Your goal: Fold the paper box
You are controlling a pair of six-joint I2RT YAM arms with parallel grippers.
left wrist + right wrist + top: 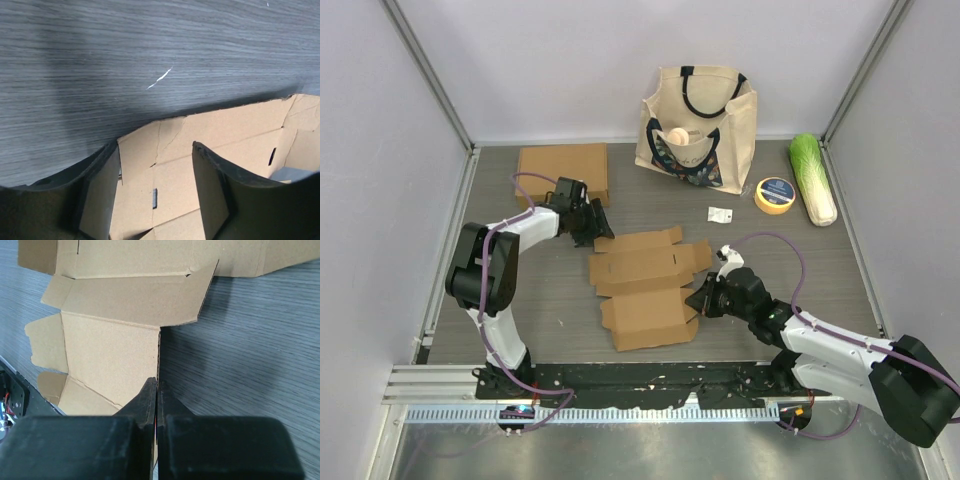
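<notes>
Finding one: the dark grey wood-grain desk [560, 320] carries the work piece at its centre, between your two arms.

Finding two: the flat brown cardboard box blank [645, 270] lies mostly spread out. The near panel looks turned over or slightly raised along its crease, and the middle and far panels lie flat with their tabs splayed. No wall stands up, no tab is tucked, no corner is formed. I judge the folding barely begun. Raising the sides, locking the tabs and closing the lid all remain.

Finding three: your left arm reaches from its base with the elbow held high, its forearm running right to the blank's far left corner. Your right arm lies low and stretched leftward across the near desk, its wrist at the blank's right side.

Finding four: the left claw [592, 222] hangs over that corner with its fingers [220, 185] well apart. Cardboard shows beneath and between them, and nothing appears clamped. The right claw [703, 298] is closed tight. Its wrist view shows the right edge of the near panel running straight into the seam between its tips, so I judge it pinches that edge.
</notes>
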